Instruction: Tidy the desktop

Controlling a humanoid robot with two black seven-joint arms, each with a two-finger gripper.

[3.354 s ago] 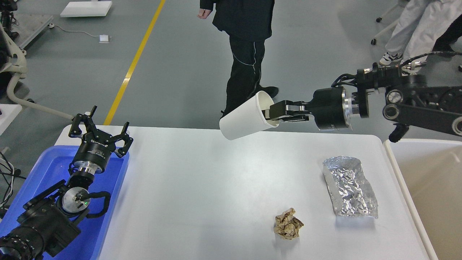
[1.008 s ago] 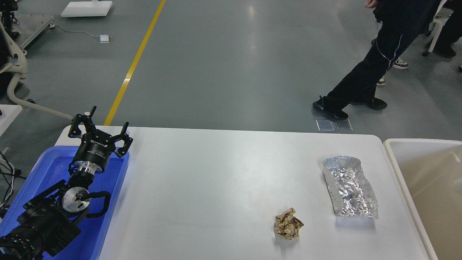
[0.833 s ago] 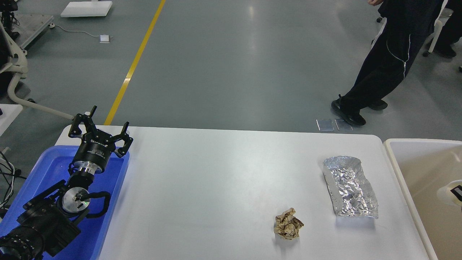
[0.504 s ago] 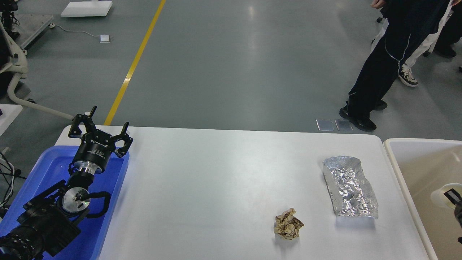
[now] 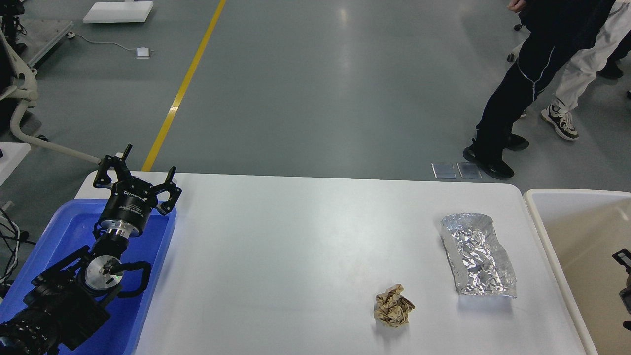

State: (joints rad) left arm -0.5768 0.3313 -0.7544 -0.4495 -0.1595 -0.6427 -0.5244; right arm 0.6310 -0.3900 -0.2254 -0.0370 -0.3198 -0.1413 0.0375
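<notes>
The white desktop (image 5: 296,246) holds a crumpled brown paper ball (image 5: 393,305) at the front right and a flattened silver foil bag (image 5: 477,255) farther right. My left gripper (image 5: 135,172) is open and empty, hovering over the far corner of the blue tray (image 5: 69,227) at the desktop's left end. Only a small dark part of my right gripper (image 5: 624,276) shows at the right edge, over the beige-white bin (image 5: 577,236). Its fingers cannot be told apart. No cup is in view.
People's legs (image 5: 512,98) stand on the grey floor beyond the desktop's far right corner. A yellow floor line (image 5: 182,88) runs at the far left. The bin's rim (image 5: 537,217) lies right beside the desktop's right edge.
The right arm carried the white cup from above the desktop's far edge to the bin. Half a second ago the cup showed at the right edge; now it is gone from view. The left arm is unmoved.
</notes>
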